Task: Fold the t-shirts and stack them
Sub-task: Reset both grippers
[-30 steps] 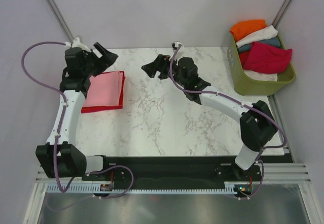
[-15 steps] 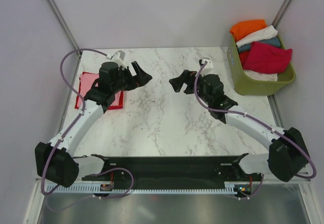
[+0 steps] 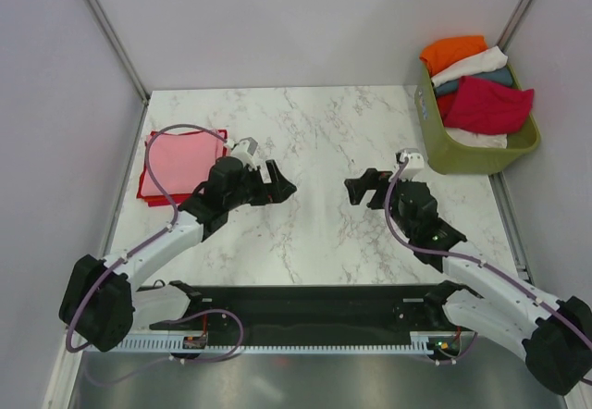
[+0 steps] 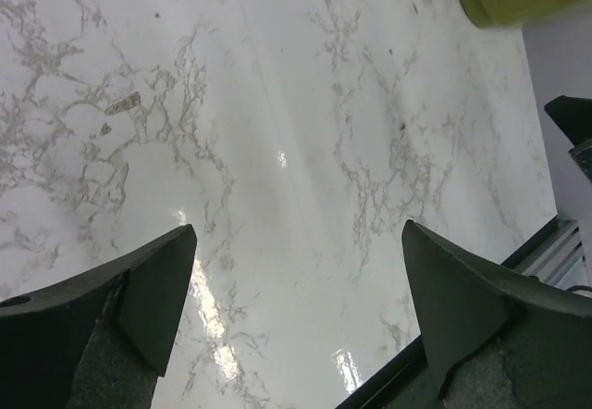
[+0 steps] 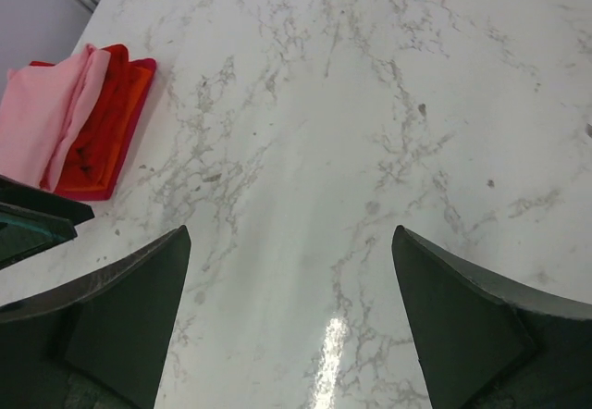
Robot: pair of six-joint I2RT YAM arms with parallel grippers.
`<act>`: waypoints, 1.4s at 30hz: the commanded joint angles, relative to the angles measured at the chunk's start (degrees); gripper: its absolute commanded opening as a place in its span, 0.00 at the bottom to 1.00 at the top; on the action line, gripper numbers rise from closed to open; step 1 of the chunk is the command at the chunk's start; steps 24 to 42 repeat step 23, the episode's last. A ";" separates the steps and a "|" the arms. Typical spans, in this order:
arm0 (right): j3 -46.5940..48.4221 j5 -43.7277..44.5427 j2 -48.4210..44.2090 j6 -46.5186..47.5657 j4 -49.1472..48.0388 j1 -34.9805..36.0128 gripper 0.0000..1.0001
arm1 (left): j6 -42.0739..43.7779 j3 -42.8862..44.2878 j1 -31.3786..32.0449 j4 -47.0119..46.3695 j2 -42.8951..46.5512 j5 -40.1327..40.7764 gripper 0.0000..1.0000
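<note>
Your left fingers [image 4: 148, 289] are spread wide with nothing between them, and only bare marble shows in the gap. Your right fingers [image 5: 453, 307] are released and empty in the same way, hanging over the middle of the tabletop [image 3: 314, 141].

The pink t-shirt [image 3: 182, 159] lies folded on the red t-shirt [image 5: 116, 117] at the left edge, close to the left arm. That stack looks finished, so leave it alone.

The unfolded shirts sit heaped in the olive basket [image 3: 467, 157] at the far right corner. The crimson t-shirt [image 3: 488, 104] lies on top, with the orange t-shirt [image 3: 453, 53], the white t-shirt [image 3: 474, 64] and a strip of the teal t-shirt [image 3: 504, 77] behind it.

The step in hand looks like fetching the next shirt, and the right arm is the nearer one.

- Keep the right fingers wide open as you reach over the basket rim.
- Come down on the crimson cloth near a hem or shoulder, not on its bunched middle, so you pinch one shirt only.
- Lift straight up until the cloth clears the rim, or it may drag the basket or pull the white shirt out with it.
- Carry it to the open centre of the tabletop and have the left fingers ready to take the opposite corner for spreading.
</note>
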State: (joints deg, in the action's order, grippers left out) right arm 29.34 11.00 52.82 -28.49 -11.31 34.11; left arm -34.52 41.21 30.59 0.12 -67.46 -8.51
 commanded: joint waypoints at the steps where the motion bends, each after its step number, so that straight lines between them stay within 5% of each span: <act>1: -3.66 6.04 -4.03 1.33 1.90 -0.09 0.98 | 2.79 -3.23 0.35 -7.94 2.07 0.96 1.00; 14: -15.45 20.19 -16.51 1.07 4.28 -0.09 0.98 | 4.29 -12.29 0.96 -22.61 0.05 -2.73 1.00; 42: -17.30 19.85 -20.65 1.06 4.02 -0.09 0.98 | 3.67 -12.47 0.96 -23.41 -0.04 -3.88 1.00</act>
